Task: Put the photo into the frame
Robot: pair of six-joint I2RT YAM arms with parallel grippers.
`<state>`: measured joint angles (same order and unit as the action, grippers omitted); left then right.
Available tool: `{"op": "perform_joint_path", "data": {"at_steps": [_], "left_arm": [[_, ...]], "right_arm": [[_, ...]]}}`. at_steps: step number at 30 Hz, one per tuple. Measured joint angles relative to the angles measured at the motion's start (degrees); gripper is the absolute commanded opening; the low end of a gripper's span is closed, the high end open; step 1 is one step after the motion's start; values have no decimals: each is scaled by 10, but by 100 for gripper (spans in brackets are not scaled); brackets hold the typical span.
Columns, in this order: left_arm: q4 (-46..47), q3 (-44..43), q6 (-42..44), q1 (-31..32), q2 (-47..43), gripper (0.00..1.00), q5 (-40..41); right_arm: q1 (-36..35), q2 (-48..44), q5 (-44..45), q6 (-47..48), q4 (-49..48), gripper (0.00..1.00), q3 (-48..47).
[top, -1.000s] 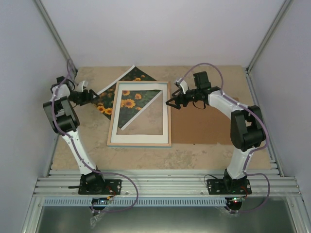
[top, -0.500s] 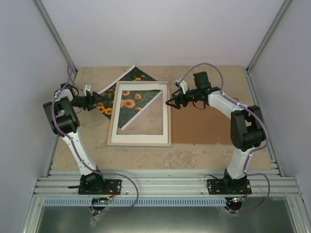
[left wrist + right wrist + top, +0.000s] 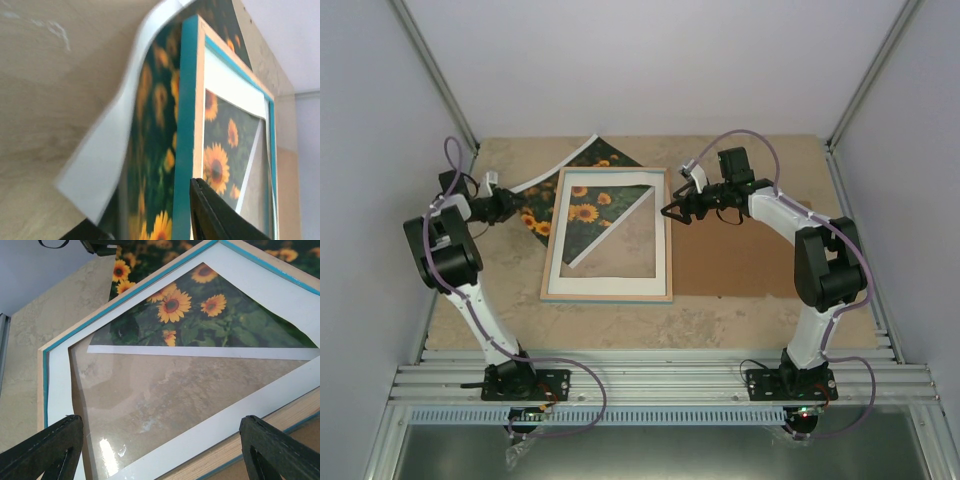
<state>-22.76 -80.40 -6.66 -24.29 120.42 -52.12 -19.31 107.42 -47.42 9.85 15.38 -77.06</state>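
The left pincer (image 3: 510, 205) just pinched a corner of the photo (image 3: 535, 218) — it curls, ready to pull — the right pincer (image 3: 668, 211) waits open beside the frame (image 3: 606, 295).

A brown backing board (image 3: 740, 265) lies flat on the right half of the beige marbled bench (image 3: 760, 322). A white mat (image 3: 225, 426) with a cut-out opening lies mid-bench, left of the board. Ribbed aluminium rails (image 3: 660, 378) line the near edge.

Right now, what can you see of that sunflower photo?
The photo is a print of yellow-orange sunflowers on dark leaves with a thin white border. It lies skewed on the table, one part tucked under the frame and showing through its pane, the rest sticking out far-left. Its left edge curls upward by the left gripper.
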Motion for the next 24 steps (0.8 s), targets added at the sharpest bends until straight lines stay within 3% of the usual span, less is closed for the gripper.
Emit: {"op": "perform_joint_path", "data": {"at_steps": [3, 5, 15, 24], "left_arm": [[12, -7, -8, 0, 2, 6, 18], [23, -10, -13, 0, 2, 0, 30], [25, -31, -18, 1, -69, 0, 111], [5, -159, 9, 1, -138, 0, 197]], "right_arm": [[0, 0, 0, 0, 0, 86, 0], [0, 0, 0, 0, 0, 86, 0], [0, 0, 1, -1, -1, 86, 0], [9, -14, 1, -7, -2, 86, 0]]}}
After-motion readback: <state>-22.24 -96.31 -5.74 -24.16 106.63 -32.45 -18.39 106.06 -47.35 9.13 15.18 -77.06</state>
